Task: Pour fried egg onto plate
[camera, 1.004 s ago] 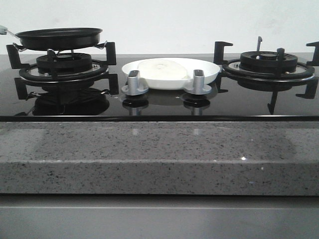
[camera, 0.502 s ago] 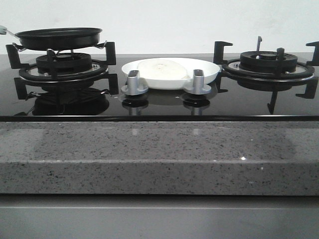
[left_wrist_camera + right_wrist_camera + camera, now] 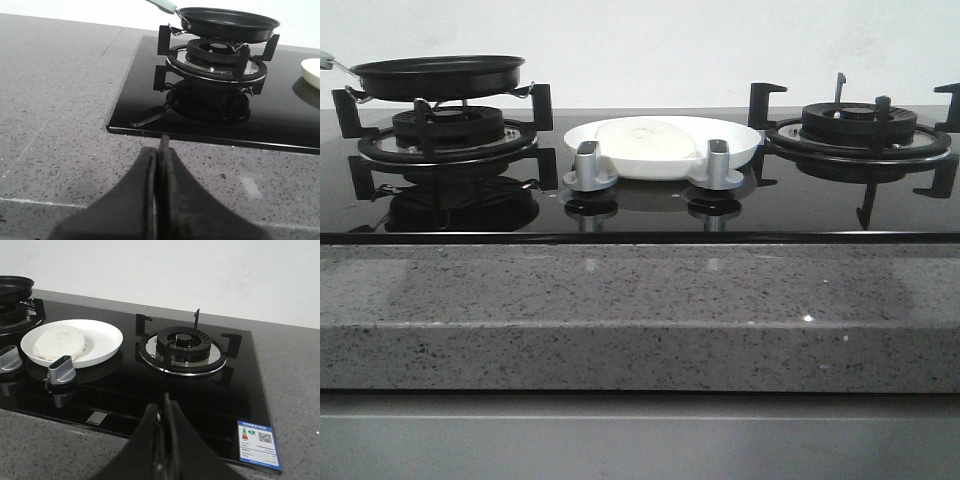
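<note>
Pale cream fried egg point(image 3: 59, 343) lies on the round glossy white plate point(image 3: 106, 338); black frying pan point(image 3: 438, 76) sits on its burner. Left gripper point(image 3: 159, 150) and right gripper point(image 3: 163, 410): both pressed closed, empty.

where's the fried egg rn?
Front view: the fried egg lies on the plate, left of its centre, mid-hob between both burners, behind the two knobs.

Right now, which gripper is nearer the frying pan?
Left. The left gripper sits shut in front of the frying pan on its burner; the right gripper faces the other burner, with the plate between.
</note>
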